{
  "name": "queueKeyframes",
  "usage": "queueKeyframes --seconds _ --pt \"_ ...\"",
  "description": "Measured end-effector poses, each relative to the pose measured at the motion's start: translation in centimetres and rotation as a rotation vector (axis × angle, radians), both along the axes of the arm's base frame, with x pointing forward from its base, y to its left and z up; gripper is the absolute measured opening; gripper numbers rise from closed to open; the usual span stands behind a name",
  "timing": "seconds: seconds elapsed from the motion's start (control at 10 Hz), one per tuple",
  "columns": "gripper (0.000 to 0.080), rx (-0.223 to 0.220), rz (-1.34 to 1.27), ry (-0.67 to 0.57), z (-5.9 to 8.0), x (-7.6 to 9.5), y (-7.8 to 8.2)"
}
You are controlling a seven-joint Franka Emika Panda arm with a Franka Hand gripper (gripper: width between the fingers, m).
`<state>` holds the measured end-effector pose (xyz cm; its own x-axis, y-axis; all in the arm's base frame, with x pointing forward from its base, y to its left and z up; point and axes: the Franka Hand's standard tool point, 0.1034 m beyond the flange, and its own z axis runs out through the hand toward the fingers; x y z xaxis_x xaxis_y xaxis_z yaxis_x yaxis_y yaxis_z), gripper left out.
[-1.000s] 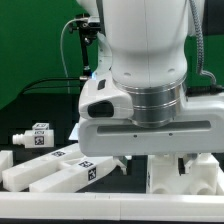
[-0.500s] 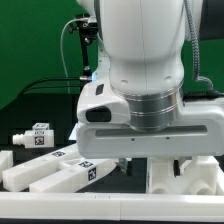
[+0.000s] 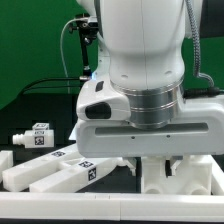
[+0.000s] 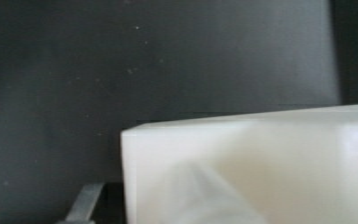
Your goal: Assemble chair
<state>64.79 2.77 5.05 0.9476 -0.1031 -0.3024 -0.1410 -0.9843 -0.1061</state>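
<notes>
Compared with a second ago, the gripper (image 3: pixel 160 162) has drawn its jaws closer about the white chair part (image 3: pixel 180 180), which now lies slightly nearer the exterior view's left.

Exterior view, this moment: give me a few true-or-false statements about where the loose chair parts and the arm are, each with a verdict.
1. The small matte white pegged piece at the exterior view's left bears a black-and-white square tag. True.
2. The long matte white bars stand upright against the green backdrop. False: they lie flat on the black table, low at the exterior view's left.
3. The large glossy white robot arm fills the middle of the view. True.
4. The matte white blocky piece below the arm sits at the exterior view's left edge. False: it sits at the exterior view's right.
</notes>
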Motion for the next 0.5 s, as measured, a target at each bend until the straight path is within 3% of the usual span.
queueKeyframes --seconds 0.2,0.5 --pt "0.0328 -0.011 0.019 -0.131 2.1 0.4 0.5" --pt "0.0328 -0.051 0.035 -0.338 4.1 -3.6 -0.9"
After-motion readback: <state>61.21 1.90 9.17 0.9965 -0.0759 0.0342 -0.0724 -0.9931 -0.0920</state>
